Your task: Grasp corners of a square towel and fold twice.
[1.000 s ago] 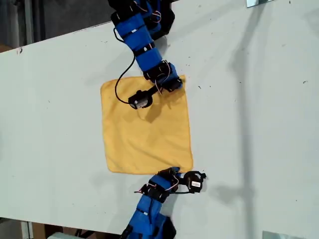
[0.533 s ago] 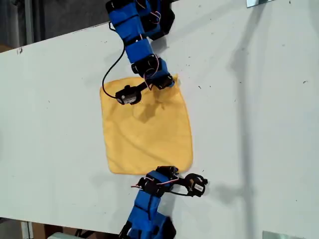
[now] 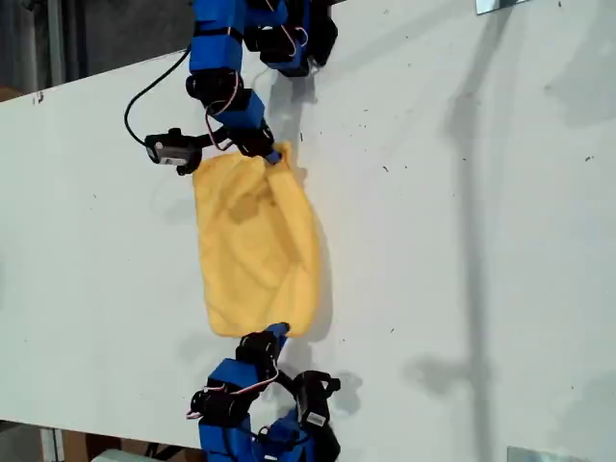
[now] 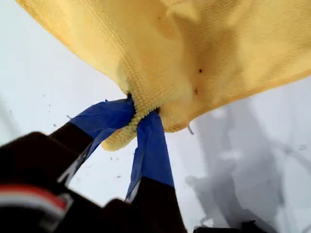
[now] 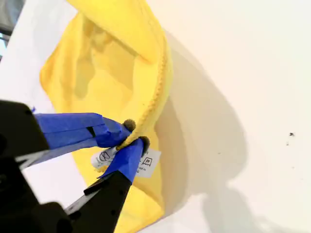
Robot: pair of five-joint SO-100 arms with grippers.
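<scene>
Exterior view overhead; wrist views close, sharing the towel [image 3: 255, 250].

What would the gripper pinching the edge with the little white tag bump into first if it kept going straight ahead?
My second gripper is already shut on the towel, so it would probably push into more of that cloth.

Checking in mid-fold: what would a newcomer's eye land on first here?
The yellow-orange towel, partly folded over into a broad rectangle mid-table in the exterior view, with one blue arm at its top end and another arm at its bottom end. Close up, my first hand is shut on one corner, and my second hand pinches the edge by the white tag.
</scene>
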